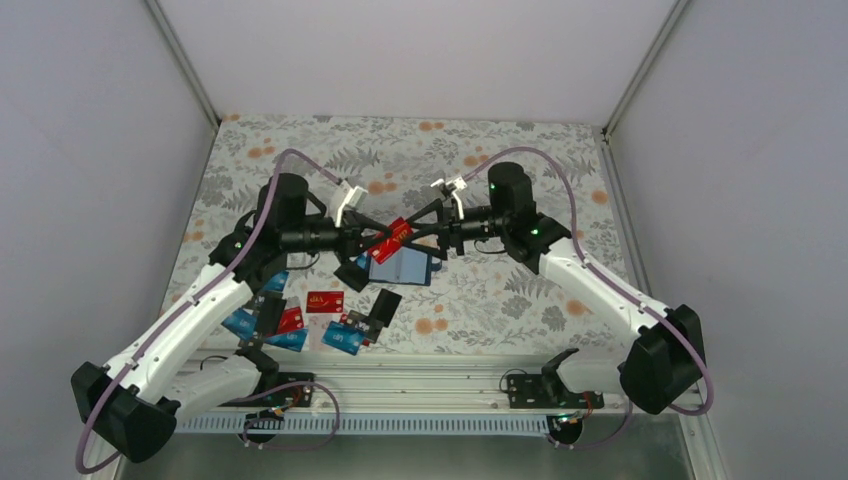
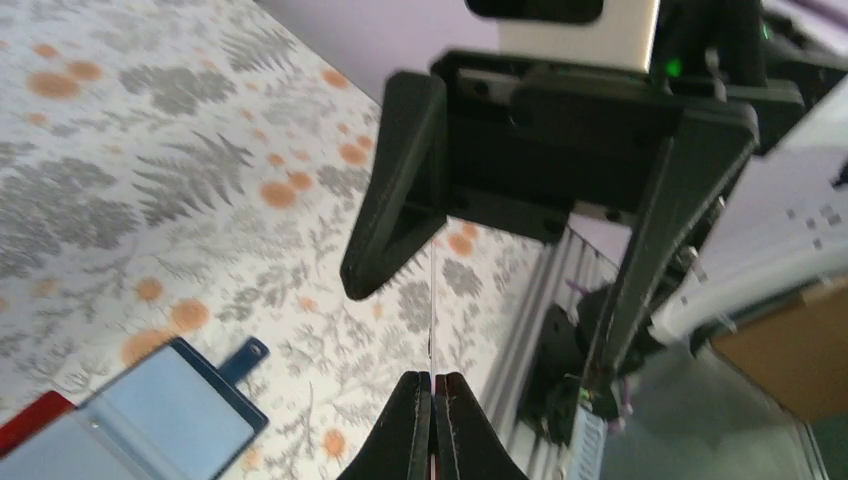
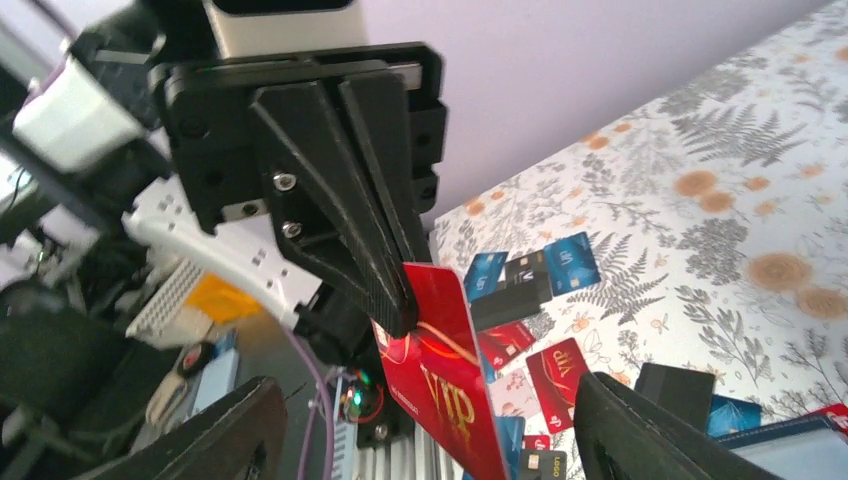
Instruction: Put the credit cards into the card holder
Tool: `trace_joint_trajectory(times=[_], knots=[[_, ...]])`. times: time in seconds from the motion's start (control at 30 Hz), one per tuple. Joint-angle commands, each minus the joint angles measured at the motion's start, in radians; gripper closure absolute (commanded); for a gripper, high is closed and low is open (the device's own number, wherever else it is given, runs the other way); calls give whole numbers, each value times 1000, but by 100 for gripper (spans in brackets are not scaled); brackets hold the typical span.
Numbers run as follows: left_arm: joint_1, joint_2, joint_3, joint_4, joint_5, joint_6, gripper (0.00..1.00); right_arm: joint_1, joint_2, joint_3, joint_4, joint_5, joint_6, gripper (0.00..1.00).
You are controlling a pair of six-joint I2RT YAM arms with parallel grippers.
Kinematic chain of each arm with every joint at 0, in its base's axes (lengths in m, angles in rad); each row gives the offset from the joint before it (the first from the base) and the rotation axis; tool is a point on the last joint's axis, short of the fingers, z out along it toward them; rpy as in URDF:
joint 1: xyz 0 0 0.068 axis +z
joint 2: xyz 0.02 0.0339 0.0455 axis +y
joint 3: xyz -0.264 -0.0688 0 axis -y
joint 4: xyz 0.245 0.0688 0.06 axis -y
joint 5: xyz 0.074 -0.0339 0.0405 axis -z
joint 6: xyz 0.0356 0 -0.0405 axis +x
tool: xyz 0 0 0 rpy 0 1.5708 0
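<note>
While the left gripper (image 2: 433,385) presses its two black, wedge-shaped plastic fingers flat together on a glossy red card (image 3: 440,390) lettered "VIP" in gold, the right gripper (image 2: 472,335) faces it tip to tip. Its own fingers are spread wide on either side of the card and touch nothing. The card, thin and rigid, hangs in the air between the two tools; from the left wrist it is only a fine edge-on line. Just below the meeting point the card holder (image 1: 402,268) lies opened flat on the table (image 1: 520,290). Its dark navy border and snap tab (image 2: 245,358) frame smooth, lighter-blue inner panels. A strip of red shows at one end, though whether it is tucked into a pocket cannot be told. Toward the left arm's base, loose cards (image 1: 325,301) in red, light blue and black lie scattered on the cloth printed with ferns and orange flowers. Both arms reach inward from opposite sides, wrists level and pointed at each other above mid-table.
</note>
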Motion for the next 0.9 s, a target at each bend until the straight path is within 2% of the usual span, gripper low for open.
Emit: trace_joint_trajectory(times=[0.0, 0.17, 0.3, 0.43, 0.63, 0.67, 0.77, 0.83, 0.87], knots=[[0, 8, -7, 225, -141, -193, 98, -6, -24, 8, 181, 127, 210, 25], [-1, 29, -16, 433, -136, -331, 98, -9, -41, -9, 287, 199, 351, 26], [-2, 42, -11, 529, -112, -383, 98, -8, -34, -25, 427, 166, 456, 34], [-2, 49, 0, 550, -94, -397, 98, -8, -28, -14, 481, 151, 498, 53], [-3, 47, -23, 599, -77, -430, 97, -8, -17, -4, 554, 129, 548, 93], [-4, 47, -23, 599, -76, -432, 98, -8, -14, 0, 557, 125, 549, 96], [-3, 43, -8, 554, -77, -415, 98, -8, -9, 12, 536, 109, 525, 96], [-3, 46, 20, 490, -79, -371, 96, -9, -6, 42, 469, 109, 451, 96], [-4, 47, 40, 429, -71, -338, 91, -10, -5, 63, 390, 110, 399, 96]])
